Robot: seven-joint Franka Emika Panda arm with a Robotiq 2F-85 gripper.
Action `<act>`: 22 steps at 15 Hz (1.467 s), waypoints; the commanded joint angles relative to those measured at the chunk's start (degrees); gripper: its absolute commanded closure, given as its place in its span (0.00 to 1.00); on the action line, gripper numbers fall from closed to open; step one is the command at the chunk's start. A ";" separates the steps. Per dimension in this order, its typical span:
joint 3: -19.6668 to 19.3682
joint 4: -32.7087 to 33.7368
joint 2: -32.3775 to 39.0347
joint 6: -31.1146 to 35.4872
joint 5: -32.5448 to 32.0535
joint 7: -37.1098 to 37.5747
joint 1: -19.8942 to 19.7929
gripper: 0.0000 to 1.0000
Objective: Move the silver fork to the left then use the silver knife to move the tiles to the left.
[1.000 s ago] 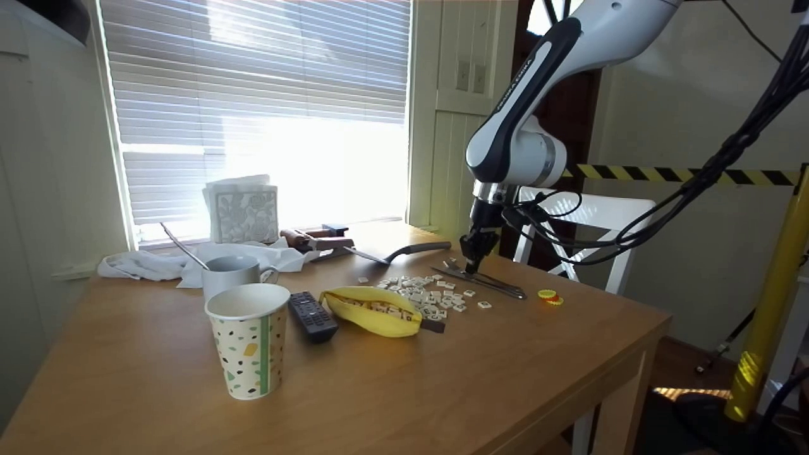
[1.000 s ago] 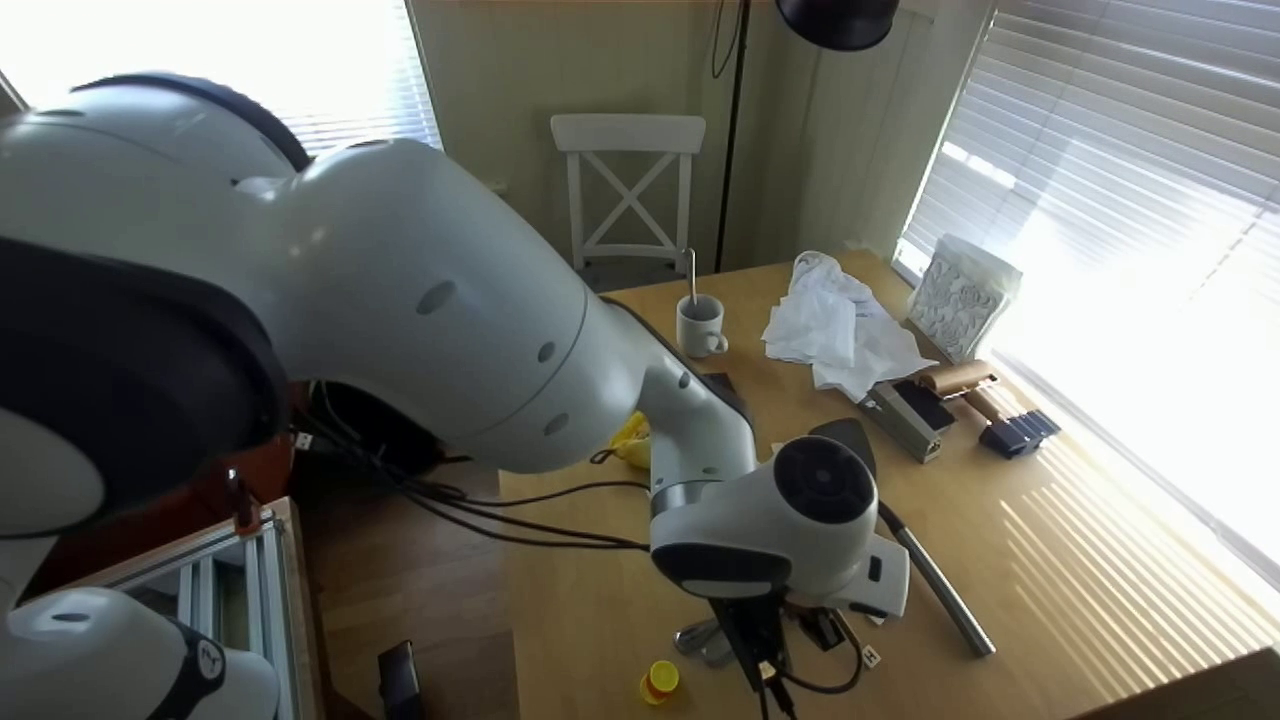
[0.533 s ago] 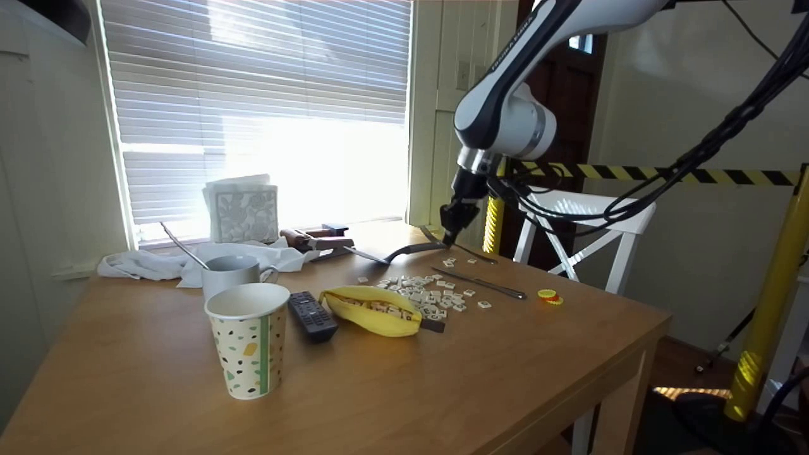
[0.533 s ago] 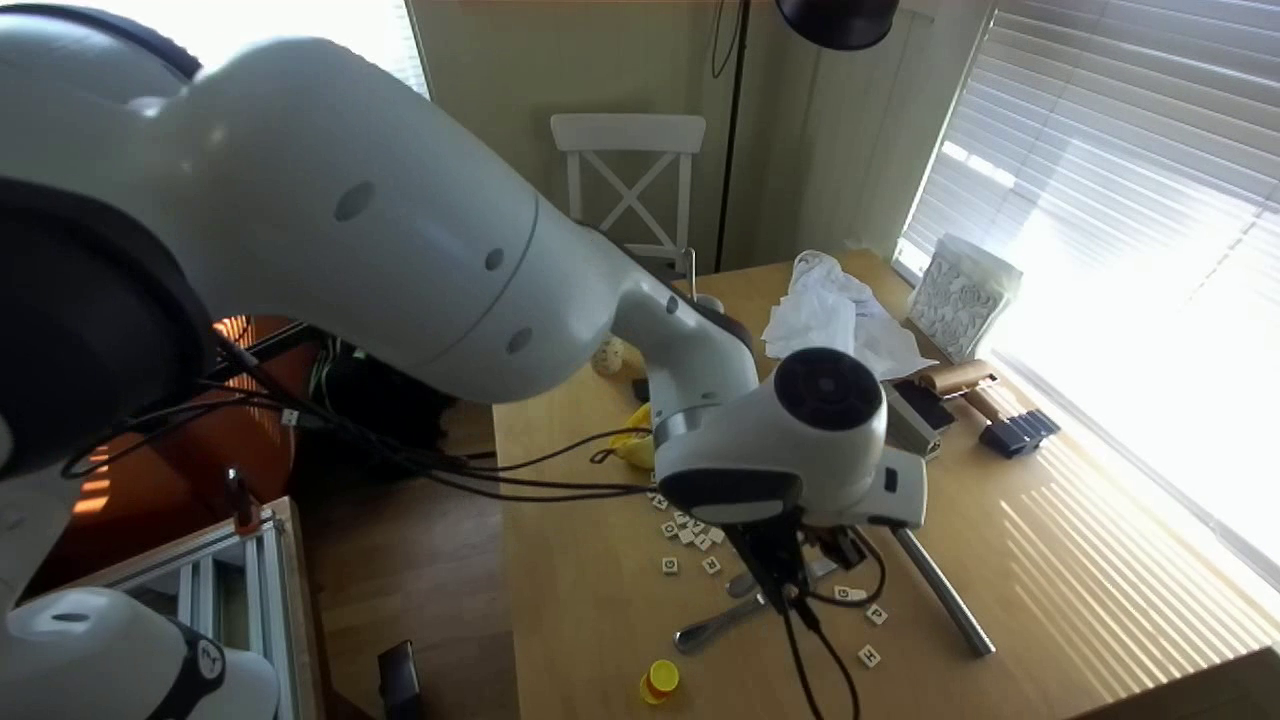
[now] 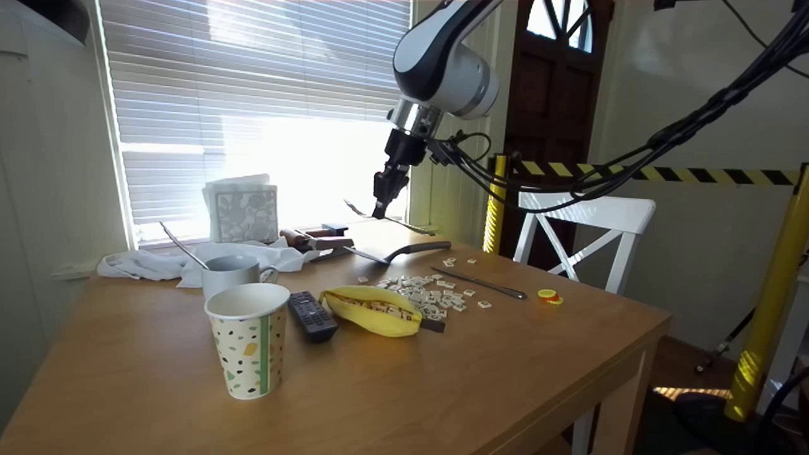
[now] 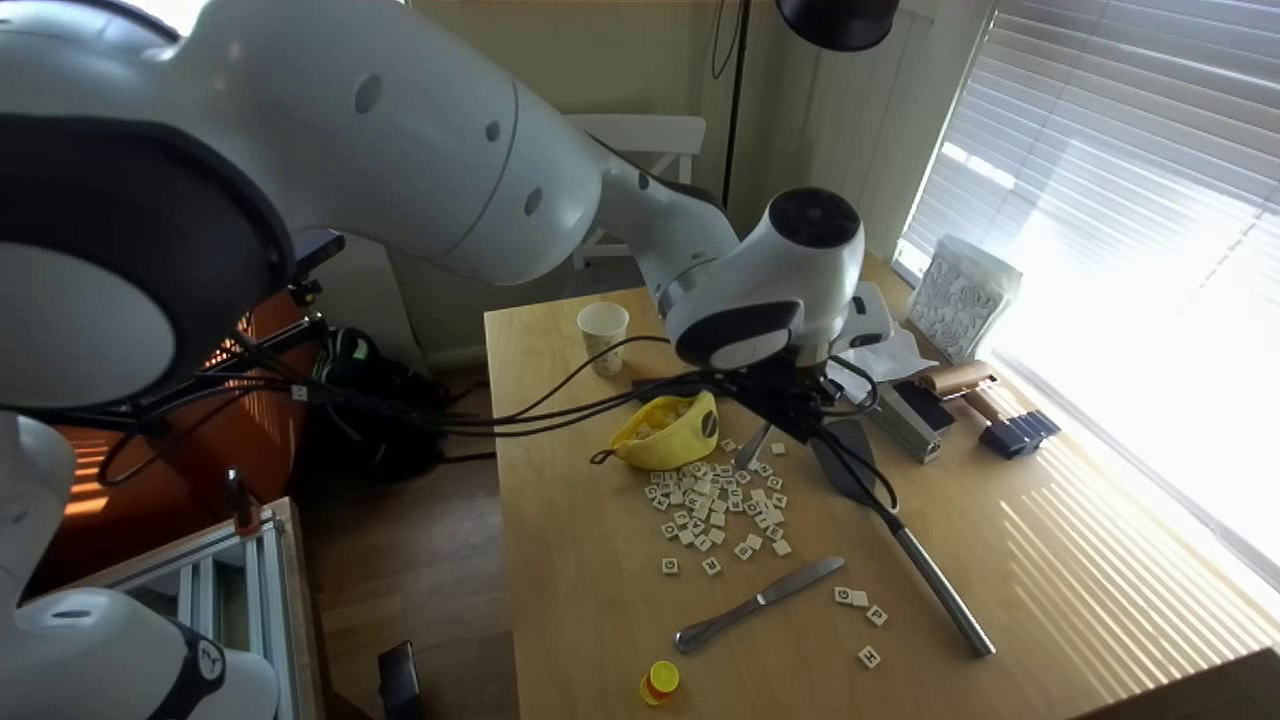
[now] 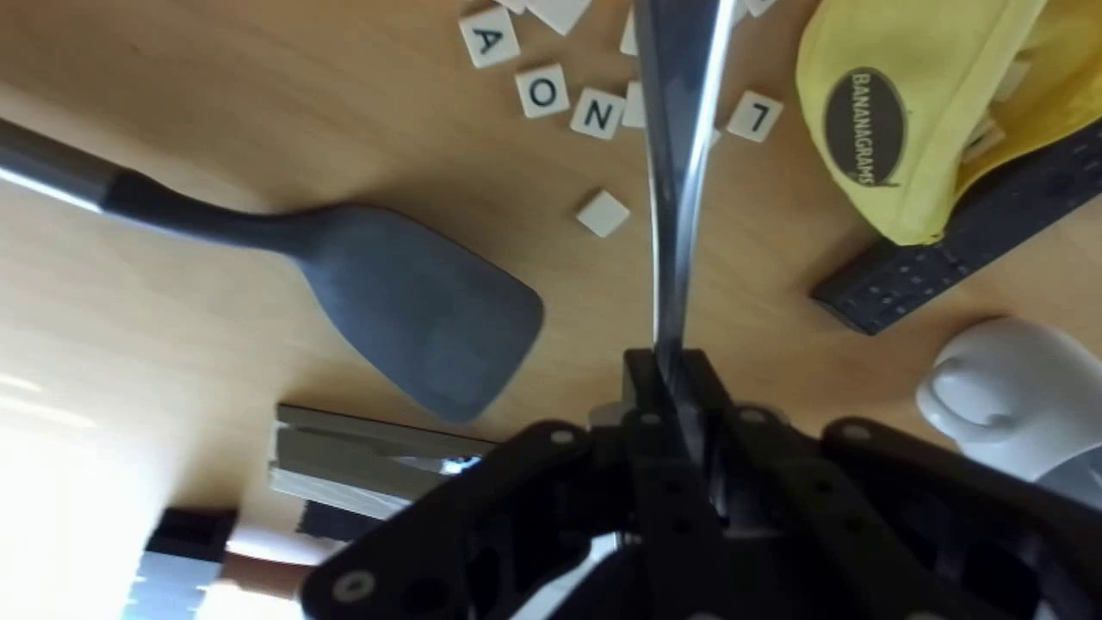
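My gripper [image 5: 379,215] is shut on the silver fork [image 5: 409,226] and holds it above the table, over the far side near the window. In the wrist view the fork's shiny handle [image 7: 676,146] extends up from between the fingertips [image 7: 665,357]. Part of the fork shows below the arm in an exterior view [image 6: 752,447]. The silver knife [image 6: 765,598] lies flat on the table, also seen in an exterior view [image 5: 477,282]; it is out of the wrist view. The tiles [image 6: 715,505] lie clustered by the yellow pouch, with several strays beyond the knife; some show in the wrist view [image 7: 542,90].
A spatula [image 7: 422,301] lies near the gripper. The banana pouch [image 5: 370,309] holds more tiles, beside a remote [image 5: 313,316]. A paper cup [image 5: 249,341], mug [image 5: 231,275], grey stapler-like tool [image 6: 905,420], white cloth [image 5: 148,264] and yellow-orange lump [image 6: 660,680] are around.
The gripper has lifted the fork from beside the knife and carried it past the spatula toward the window. The knife and tiles have stayed in place.
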 commanded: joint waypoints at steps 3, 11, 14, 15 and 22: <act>-0.39 0.85 0.78 -0.34 0.04 0.28 1.23 0.92; 0.98 7.11 5.34 -0.79 0.24 -0.58 2.01 0.98; 2.20 13.83 10.18 -2.15 -0.59 -0.47 3.95 0.98; 2.10 16.12 11.96 -2.39 -1.29 -0.42 4.84 0.98; 3.08 31.35 25.26 -2.90 -1.97 -1.61 7.34 0.98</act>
